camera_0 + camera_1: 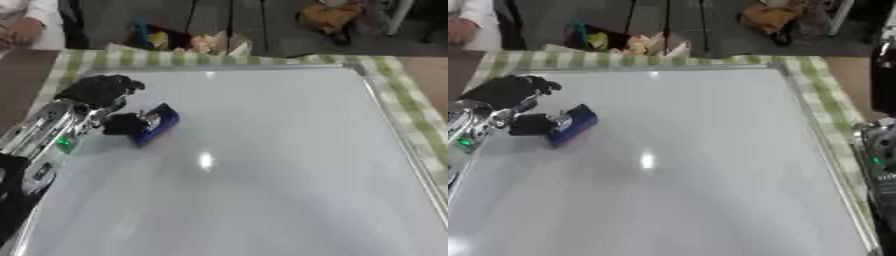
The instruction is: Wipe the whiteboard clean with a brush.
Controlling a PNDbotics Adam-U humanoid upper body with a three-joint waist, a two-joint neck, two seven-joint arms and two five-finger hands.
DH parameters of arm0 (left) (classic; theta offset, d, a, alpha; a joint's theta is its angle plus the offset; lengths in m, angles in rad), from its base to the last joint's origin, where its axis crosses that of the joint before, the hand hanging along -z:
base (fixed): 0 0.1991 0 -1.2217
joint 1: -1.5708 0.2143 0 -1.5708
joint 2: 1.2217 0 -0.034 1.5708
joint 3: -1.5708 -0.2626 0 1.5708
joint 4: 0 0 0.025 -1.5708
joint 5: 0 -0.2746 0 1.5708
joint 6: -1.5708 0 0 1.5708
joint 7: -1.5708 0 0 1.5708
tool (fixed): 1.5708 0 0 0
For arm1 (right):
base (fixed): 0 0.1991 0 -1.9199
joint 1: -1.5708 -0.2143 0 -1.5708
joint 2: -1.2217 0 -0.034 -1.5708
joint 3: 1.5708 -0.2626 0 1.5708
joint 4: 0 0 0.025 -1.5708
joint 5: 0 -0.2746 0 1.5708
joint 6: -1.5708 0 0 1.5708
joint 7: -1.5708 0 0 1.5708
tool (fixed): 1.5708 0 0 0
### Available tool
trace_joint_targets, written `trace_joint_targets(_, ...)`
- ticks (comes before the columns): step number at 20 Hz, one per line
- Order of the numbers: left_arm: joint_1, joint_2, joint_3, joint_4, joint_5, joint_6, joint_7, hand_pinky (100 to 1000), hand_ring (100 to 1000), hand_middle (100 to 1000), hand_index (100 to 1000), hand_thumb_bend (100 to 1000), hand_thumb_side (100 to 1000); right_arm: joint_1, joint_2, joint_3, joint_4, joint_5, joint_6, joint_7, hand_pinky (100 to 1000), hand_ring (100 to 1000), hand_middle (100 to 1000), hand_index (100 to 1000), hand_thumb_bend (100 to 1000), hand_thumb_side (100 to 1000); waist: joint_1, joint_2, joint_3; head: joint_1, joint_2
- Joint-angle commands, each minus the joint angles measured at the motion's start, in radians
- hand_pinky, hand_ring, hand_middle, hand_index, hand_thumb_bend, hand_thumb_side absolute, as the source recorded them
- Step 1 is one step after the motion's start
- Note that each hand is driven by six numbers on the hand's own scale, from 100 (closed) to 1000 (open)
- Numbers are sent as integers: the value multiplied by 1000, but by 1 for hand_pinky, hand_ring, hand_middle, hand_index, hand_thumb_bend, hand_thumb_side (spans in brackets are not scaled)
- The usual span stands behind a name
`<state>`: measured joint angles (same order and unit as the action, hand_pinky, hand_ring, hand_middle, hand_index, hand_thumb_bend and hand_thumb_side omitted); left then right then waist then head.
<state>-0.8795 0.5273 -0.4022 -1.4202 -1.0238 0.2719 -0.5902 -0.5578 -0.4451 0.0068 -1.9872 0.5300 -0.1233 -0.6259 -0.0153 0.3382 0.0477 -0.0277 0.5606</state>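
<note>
Reaching for blue blocky brush (156, 123): left robot hand (109, 100), glossy whiteboard (262, 175).

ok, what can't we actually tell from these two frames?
- Left hand near the brush: blurred in both views; finger contact unclear.
- Brush underside: pressed on the whiteboard, pad hidden.
- Right hand: only the arm shows, cut off by the right eye view's edge.
- Faint marks on the board: glare and blur hide any.

Lab or workshop setting suggested; whiteboard (262, 165) laid flat on a green-checked tablecloth (411, 100); cluttered boxes (214, 44) and bags seen on grey floor (262, 25) behind.
</note>
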Motion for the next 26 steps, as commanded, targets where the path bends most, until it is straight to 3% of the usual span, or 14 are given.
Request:
trace_joint_targets(1,-11,10,7,-1,32,3,-23,628,772,803,976,412,1000,-12,-15,-5,-13,-7,2,1,801,831,791,824,100,969,0,-18,-2,3,-7)
trace_joint_targets(6,-7,7,4,6,68,11,-40,636,778,808,986,465,1000,-10,-13,-3,-13,-9,3,2,801,831,789,822,100,969,0,-18,-1,3,-8)
trace_joint_targets(15,-11,-26,8,92,-2,35,-4,598,710,736,971,449,1000,-10,-11,3,-13,-14,3,9,802,831,784,815,100,968,-3,-15,-2,9,-8)
trace_joint_targets(26,-9,-60,22,189,8,34,65,550,669,684,930,429,1000,-10,-9,6,-13,-19,4,14,803,833,779,815,100,971,-4,-7,-7,14,-11)
